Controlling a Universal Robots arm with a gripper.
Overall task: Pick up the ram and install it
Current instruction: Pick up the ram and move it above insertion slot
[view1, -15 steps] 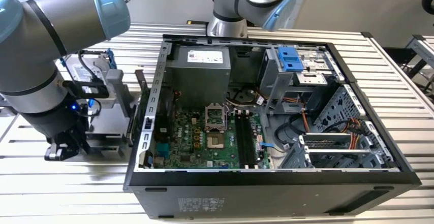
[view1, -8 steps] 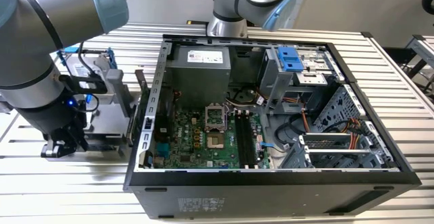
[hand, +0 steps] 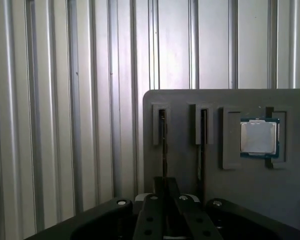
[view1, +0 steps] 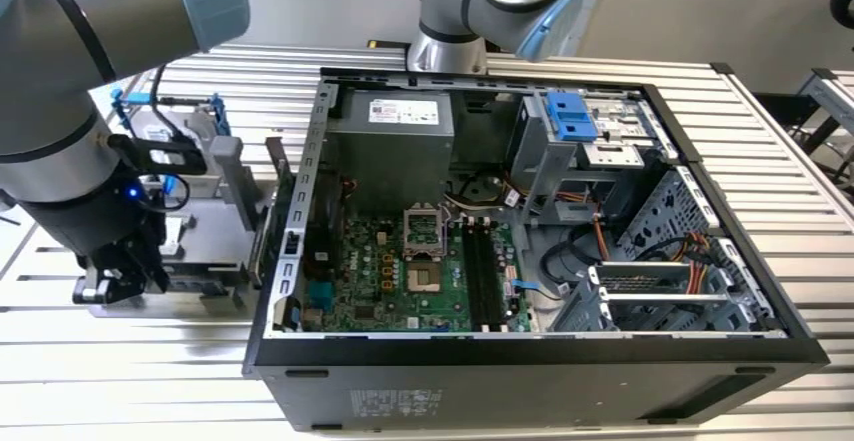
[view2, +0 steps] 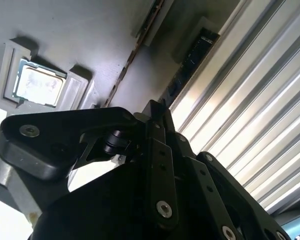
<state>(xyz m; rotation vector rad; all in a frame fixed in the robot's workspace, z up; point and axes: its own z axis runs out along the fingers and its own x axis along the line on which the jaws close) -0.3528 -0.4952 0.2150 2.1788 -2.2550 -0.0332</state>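
Note:
The ram (hand: 163,150) stands on edge in the slot of a grey holder (hand: 190,100) farthest from a CPU chip (hand: 259,137). In the second wrist view the ram (view2: 192,55) shows as a dark stick with chips. My gripper (hand: 164,181) sits right over it, its fingers drawn close together along the stick's edge, shut on the ram. In the exterior view the gripper (view1: 118,279) is low at the holder (view1: 200,231), on the exterior view's left of the open computer case. The green motherboard (view1: 387,281) has long black memory slots (view1: 487,276).
A second thin board (hand: 203,135) stands in the neighbouring slot. The case (view1: 534,356) has high walls, a power supply (view1: 400,131) and a drive cage (view1: 667,291). The ribbed metal table (hand: 65,125) runs around the holder. Another arm's base (view1: 447,51) stands behind the case.

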